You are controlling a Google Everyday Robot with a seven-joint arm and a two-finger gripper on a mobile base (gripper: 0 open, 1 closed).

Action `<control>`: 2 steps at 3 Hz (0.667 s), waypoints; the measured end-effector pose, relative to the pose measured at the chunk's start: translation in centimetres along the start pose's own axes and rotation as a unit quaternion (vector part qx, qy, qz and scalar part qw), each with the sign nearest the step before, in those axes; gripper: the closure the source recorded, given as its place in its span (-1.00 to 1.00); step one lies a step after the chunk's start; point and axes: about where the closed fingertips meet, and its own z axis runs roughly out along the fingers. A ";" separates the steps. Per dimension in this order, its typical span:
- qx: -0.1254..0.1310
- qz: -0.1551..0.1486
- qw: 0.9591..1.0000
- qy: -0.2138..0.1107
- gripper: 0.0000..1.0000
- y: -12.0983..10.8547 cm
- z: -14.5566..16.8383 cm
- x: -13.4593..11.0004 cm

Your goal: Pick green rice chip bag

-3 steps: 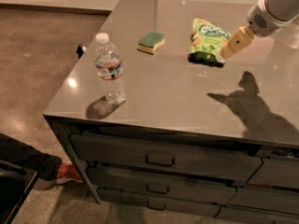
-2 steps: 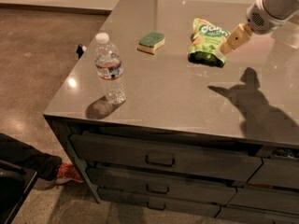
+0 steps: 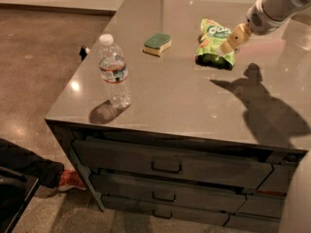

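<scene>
A capped water bottle [image 3: 114, 72] stands upright near the tabletop's [image 3: 184, 96] front left, a green-topped yellow sponge [image 3: 157, 43] lying well behind it. Drawers [image 3: 167, 166] sit below, a red shoe [image 3: 72, 179] on the floor left. The gripper [image 3: 227, 46] hangs over the far right

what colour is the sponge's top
The sponge top is green, camera view; the claw is by the green rice chip bag.

The claw [image 3: 229, 43] hung over the right edge of the green rice chip bag [image 3: 212, 42], hiding that side. Its arm [image 3: 279, 6] left the frame at the top right. The surface [image 3: 194, 96] was cut off on the right, and the water bottle [image 3: 114, 72] label was unreadable.
</scene>
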 end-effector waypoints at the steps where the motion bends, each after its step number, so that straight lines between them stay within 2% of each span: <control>1: -0.018 0.010 1.000 0.005 -1.00 0.4 2.3 -0.4; 2: -0.040 0.012 0.999 0.015 -1.00 1.4 4.5 -0.8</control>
